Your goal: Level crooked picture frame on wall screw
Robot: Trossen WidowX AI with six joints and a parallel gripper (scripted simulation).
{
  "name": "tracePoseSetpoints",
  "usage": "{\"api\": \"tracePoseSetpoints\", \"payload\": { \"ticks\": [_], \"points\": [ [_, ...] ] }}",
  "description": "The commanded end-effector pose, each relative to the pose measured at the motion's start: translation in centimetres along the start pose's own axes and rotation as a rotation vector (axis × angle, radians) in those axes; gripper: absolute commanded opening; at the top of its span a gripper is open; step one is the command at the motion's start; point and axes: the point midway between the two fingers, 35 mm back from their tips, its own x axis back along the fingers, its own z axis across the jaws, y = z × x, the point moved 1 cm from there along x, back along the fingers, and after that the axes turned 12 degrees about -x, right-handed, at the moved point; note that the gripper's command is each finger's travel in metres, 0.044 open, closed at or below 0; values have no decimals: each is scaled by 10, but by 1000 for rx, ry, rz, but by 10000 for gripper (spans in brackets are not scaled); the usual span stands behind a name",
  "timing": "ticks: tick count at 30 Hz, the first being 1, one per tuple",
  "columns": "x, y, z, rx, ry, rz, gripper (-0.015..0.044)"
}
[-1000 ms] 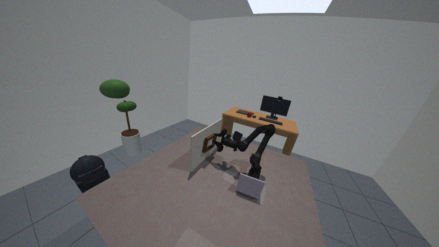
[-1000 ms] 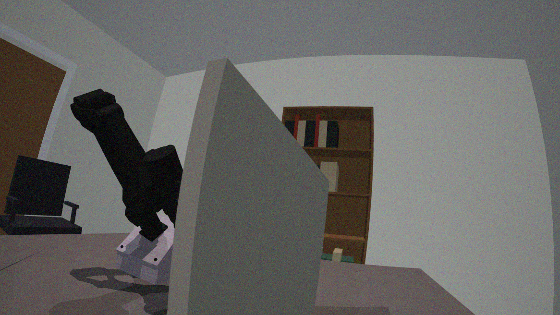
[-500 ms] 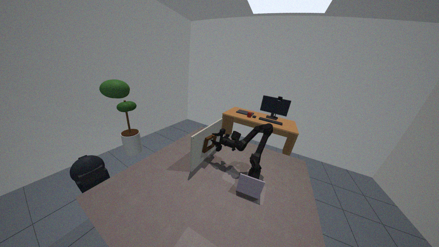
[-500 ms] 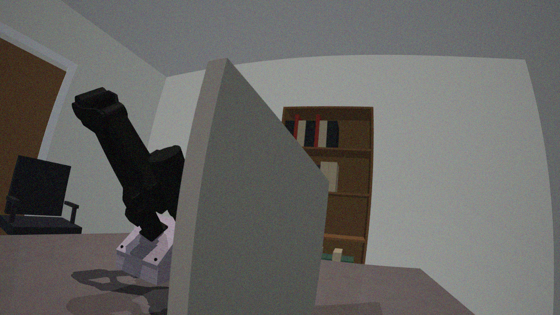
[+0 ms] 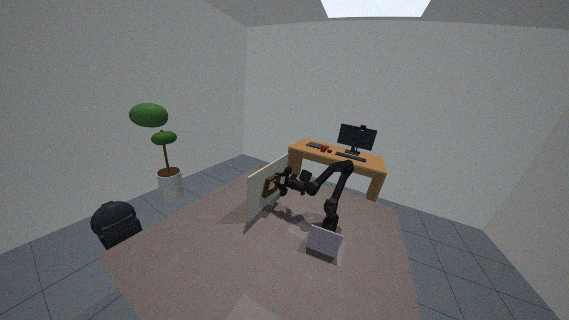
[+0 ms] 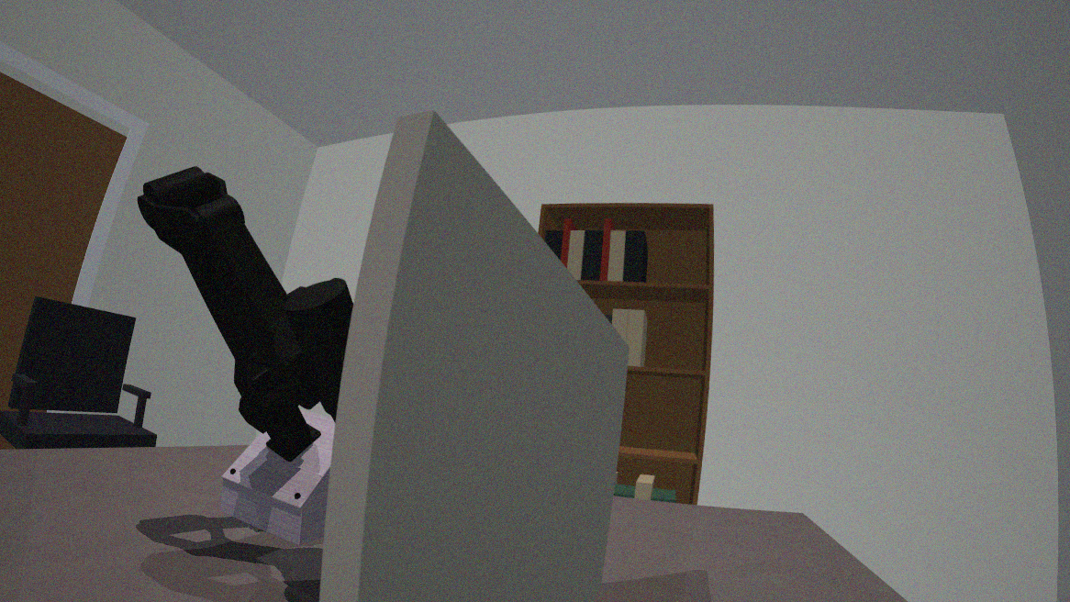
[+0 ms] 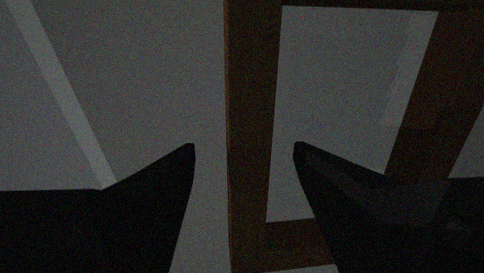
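Note:
The brown picture frame [image 5: 266,188] [image 7: 249,104] hangs on the front of the upright pale panel [image 5: 254,198] [image 6: 494,373] [image 7: 145,83]; its exact tilt is hard to judge. My gripper [image 5: 277,178] [image 7: 244,150] is open at the frame's near-vertical side bar. In the wrist view that bar runs between the two fingertips, with a gap on each side; the right fingertip is over the frame's opening. The bottom bar slopes slightly up to the right there. The screw and notched strip are hidden. In the exterior view the panel hides the frame and fingers.
The arm's elbow [image 5: 345,166] [image 6: 186,206] is raised behind the gripper. A pale slanted block [image 5: 324,242] [image 6: 261,508] is by the arm's base. A desk [image 5: 377,165] with a monitor [image 5: 356,137] is behind. A potted plant [image 5: 170,187] and a dark rounded object [image 5: 115,222] are left.

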Motion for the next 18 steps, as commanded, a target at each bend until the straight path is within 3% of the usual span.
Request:
{"api": "tracePoseSetpoints", "payload": {
  "ticks": [1, 13, 18],
  "points": [
    [0, 1, 0, 5, -2, -5, 260],
    [-1, 1, -1, 5, -2, -5, 260],
    [-1, 1, -1, 5, -2, -5, 129]
  ]
}}
